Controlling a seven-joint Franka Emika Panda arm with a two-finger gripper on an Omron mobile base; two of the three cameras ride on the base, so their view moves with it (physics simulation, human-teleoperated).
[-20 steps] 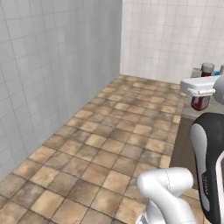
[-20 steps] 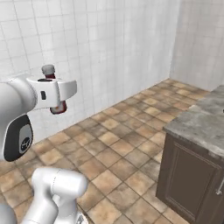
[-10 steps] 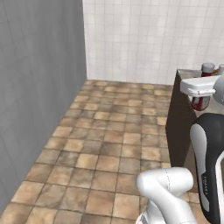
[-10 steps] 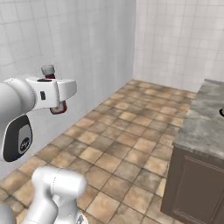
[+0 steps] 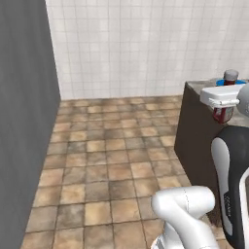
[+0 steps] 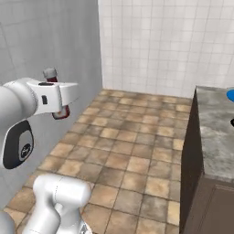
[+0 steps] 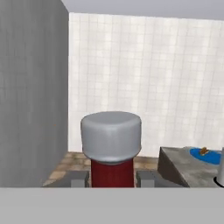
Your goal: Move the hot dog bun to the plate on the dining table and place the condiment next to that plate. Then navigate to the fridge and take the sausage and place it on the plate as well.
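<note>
My gripper (image 7: 112,177) is shut on the condiment (image 7: 112,171), a dark red bottle with a pale grey cap, held upright in the air. From the bases I see the same bottle (image 5: 223,115) (image 6: 61,112) held upright in the white hand's fingers. The dining table (image 7: 181,165) with its marbled top lies ahead to the right, its near end (image 5: 194,131) (image 6: 215,132) close to the arm. On it rests the blue plate (image 7: 209,156) (image 6: 231,94) with the orange-tan hot dog bun (image 7: 204,151) lying on it. The fridge and the sausage are out of view.
A grey wall (image 5: 24,121) stands on the left and a white tiled wall (image 5: 136,48) closes off the back. Brown tiled floor (image 6: 132,151) stretches between the wall and the table. A pale object (image 7: 220,170) sits at the table's right edge.
The base has turned, so the whole scene slid sideways and the dining table came further into view. The gripper has kept the bottle in the same hold.
</note>
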